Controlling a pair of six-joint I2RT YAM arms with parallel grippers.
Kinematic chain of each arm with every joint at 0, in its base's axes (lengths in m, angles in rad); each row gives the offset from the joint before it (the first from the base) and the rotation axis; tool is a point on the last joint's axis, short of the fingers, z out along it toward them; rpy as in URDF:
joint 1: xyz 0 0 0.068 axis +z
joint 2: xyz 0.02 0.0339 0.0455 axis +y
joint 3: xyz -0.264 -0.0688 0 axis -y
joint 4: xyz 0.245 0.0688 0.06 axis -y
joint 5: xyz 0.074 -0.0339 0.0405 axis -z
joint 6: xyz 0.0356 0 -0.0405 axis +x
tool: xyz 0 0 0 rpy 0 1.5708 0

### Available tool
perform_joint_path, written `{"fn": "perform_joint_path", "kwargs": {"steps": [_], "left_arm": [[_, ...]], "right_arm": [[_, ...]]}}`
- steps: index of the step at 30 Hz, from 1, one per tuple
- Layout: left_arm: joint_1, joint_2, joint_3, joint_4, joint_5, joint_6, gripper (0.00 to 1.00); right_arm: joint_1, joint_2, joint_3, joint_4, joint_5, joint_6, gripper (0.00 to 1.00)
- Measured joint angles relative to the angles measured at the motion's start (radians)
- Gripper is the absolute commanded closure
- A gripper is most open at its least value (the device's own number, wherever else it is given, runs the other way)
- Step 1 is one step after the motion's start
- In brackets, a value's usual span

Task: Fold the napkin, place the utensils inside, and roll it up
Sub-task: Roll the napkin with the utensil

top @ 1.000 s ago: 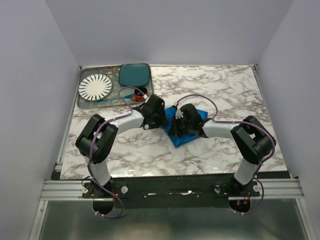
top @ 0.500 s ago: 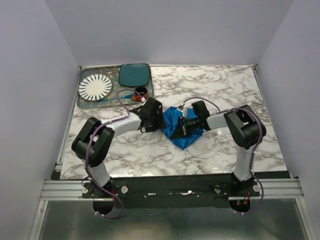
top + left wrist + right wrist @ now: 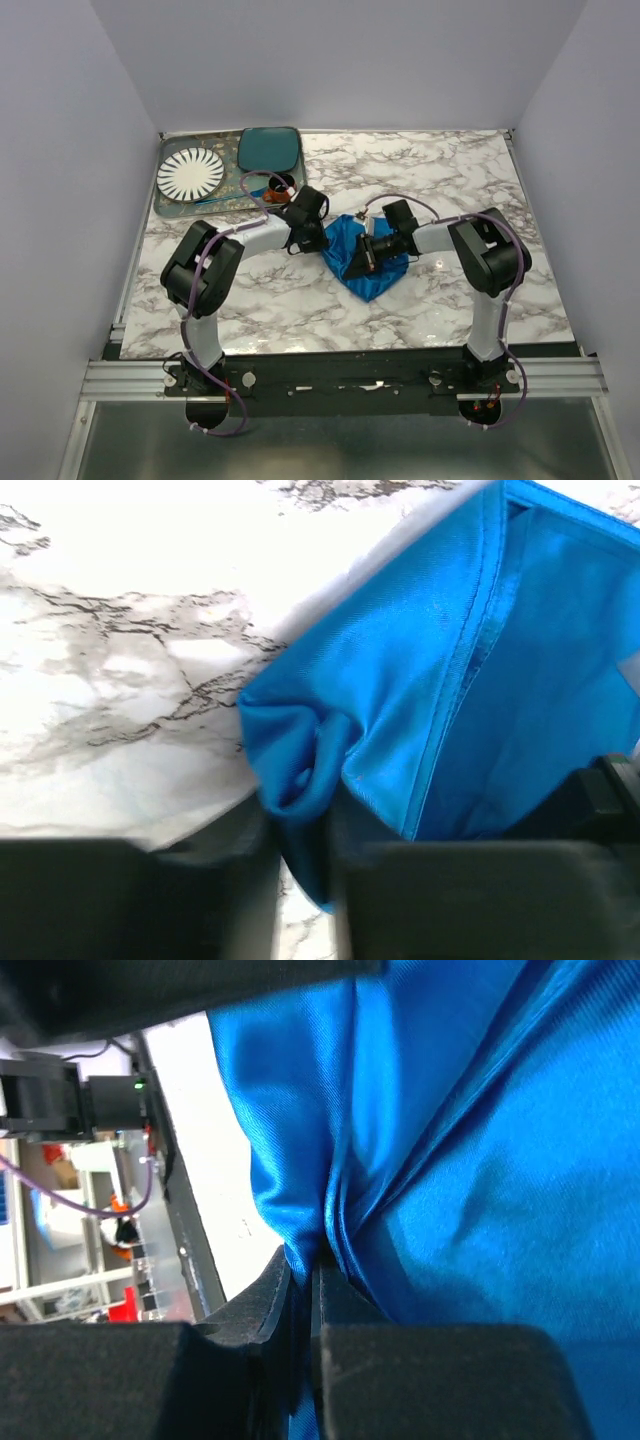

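The bright blue napkin [image 3: 372,272] lies rumpled at the middle of the marble table. At its left corner my left gripper [image 3: 322,240] has a bunched fold of the cloth [image 3: 420,700] pinched between its jaws [image 3: 300,830]. From the right, my right gripper [image 3: 366,256] lies low on the napkin. In the right wrist view its jaws [image 3: 312,1272] are shut tight on a ridge of the blue cloth [image 3: 480,1160]. A slim utensil with a bluish handle [image 3: 218,198] lies on the tray at the back left, away from both grippers.
A grey tray [image 3: 166,208] at the back left holds a white striped plate [image 3: 190,173], a dark teal rounded-square plate [image 3: 269,149] and a small brown cup [image 3: 283,185]. Both forearms lie low across the table's middle.
The left gripper has closed on a fold at the napkin's left corner. The right arm turned its gripper a second ago and has since kept its grip.
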Motion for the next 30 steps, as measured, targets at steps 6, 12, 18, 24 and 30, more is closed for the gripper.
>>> {"fn": "perform_joint_path", "kwargs": {"steps": [6,12,18,24,30], "left_arm": [[0.001,0.002,-0.004,0.009,0.003,0.019,1.0],[-0.001,0.003,-0.003,0.008,0.01,0.018,1.0],[0.0,0.011,0.02,-0.035,0.033,0.017,1.0],[-0.001,0.02,0.044,-0.076,0.035,0.014,1.0],[-0.001,0.022,0.05,-0.089,0.04,0.013,1.0]], "right_arm": [[0.001,-0.066,0.017,-0.121,0.119,-0.047,0.79],[0.056,-0.172,0.046,-0.274,0.324,-0.086,0.57],[0.177,-0.346,0.084,-0.426,0.615,-0.101,0.33],[0.337,-0.398,0.142,-0.498,0.916,-0.098,0.28],[0.486,-0.317,0.224,-0.536,1.207,-0.095,0.25]]}}
